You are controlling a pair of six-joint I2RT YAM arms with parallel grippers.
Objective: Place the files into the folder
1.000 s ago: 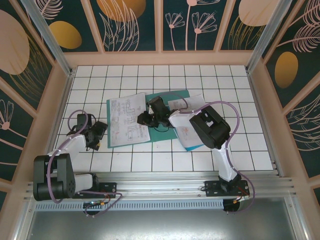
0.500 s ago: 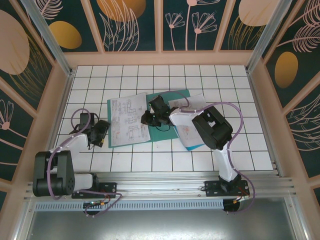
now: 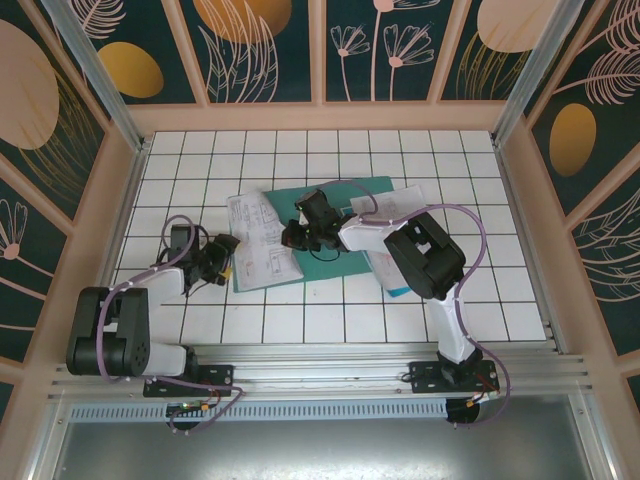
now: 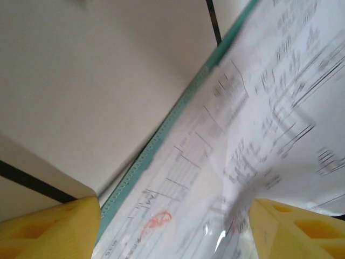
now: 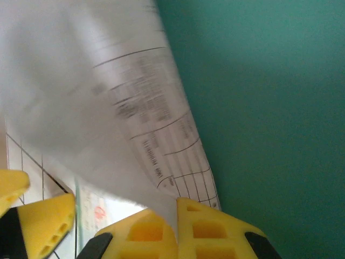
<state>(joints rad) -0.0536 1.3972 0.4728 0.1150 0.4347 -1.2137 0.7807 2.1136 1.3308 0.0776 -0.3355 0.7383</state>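
From above, I see the dark green folder (image 3: 345, 195) lying mid-table with the files (image 3: 260, 245) over its left part. My left gripper (image 3: 225, 262) is at their near-left edge and my right gripper (image 3: 295, 236) at their right edge. On my left wrist camera, the fingers (image 4: 48, 226) stand wide apart with the blurred files (image 4: 253, 135) between them. On my right wrist camera, the fingers (image 5: 207, 229) are pressed together, pinching the files (image 5: 124, 108) by an edge over the folder (image 5: 259, 97).

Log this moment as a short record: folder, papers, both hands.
folder: dark green, flat on the tiled table
printed sheets: partly on the folder, toward its left side
left hand: open, fingers either side of the sheets' edge
right hand: shut on the printed sheets' edge, over the folder
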